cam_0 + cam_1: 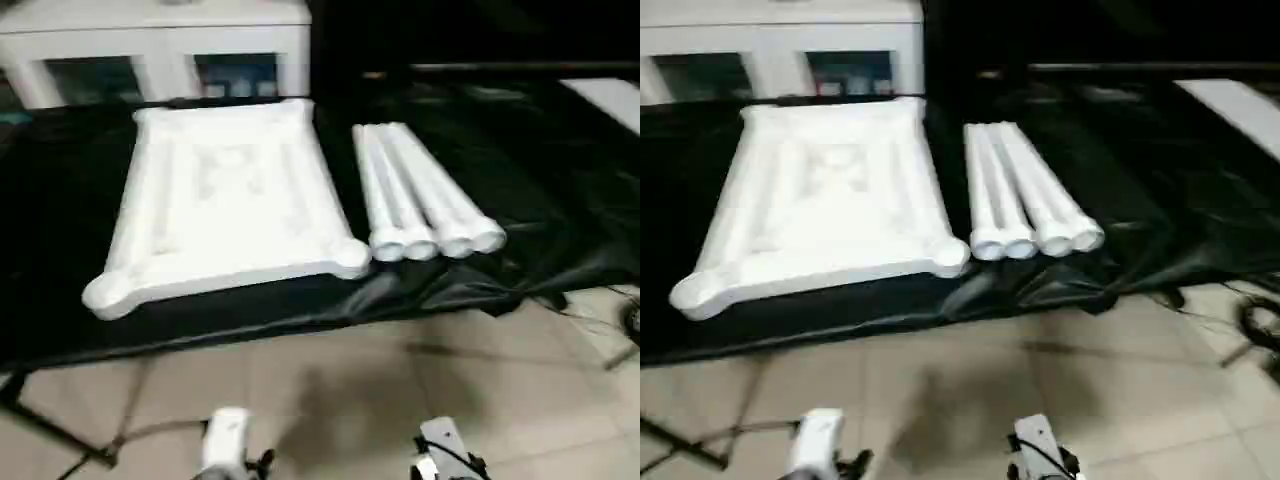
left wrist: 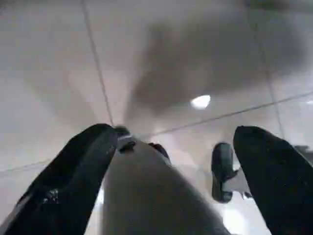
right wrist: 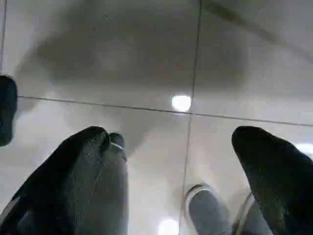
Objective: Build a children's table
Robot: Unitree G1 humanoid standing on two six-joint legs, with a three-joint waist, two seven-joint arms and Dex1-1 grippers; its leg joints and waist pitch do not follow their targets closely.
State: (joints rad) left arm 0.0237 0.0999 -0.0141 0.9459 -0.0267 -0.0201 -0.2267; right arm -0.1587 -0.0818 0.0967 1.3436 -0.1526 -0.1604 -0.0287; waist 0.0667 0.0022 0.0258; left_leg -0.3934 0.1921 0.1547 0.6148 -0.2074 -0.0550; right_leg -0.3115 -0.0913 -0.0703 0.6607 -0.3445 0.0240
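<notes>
My left hand point(image 2: 171, 161) and right hand point(image 3: 171, 161) hang wide open, empty, above the tiled floor point(image 1: 400, 380). On the black-draped table point(image 1: 60, 250), the white plastic rimmed tabletop point(image 1: 225, 200) lies near its front edge, four white tapered legs point(image 1: 420, 195) bundled beside it; I judge assembly unstarted.

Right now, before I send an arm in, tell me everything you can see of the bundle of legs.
The four legs are plain white tubes that look like plastic, long and slightly tapered. They lie flat, side by side and touching, on the black sheet. Their rounded ends point toward the robot, close to the sheet's near edge. They lie just to the right of the tabletop, with a narrow gap between them and it. No leg is fitted into a corner socket, and no gripper touches them.
</notes>
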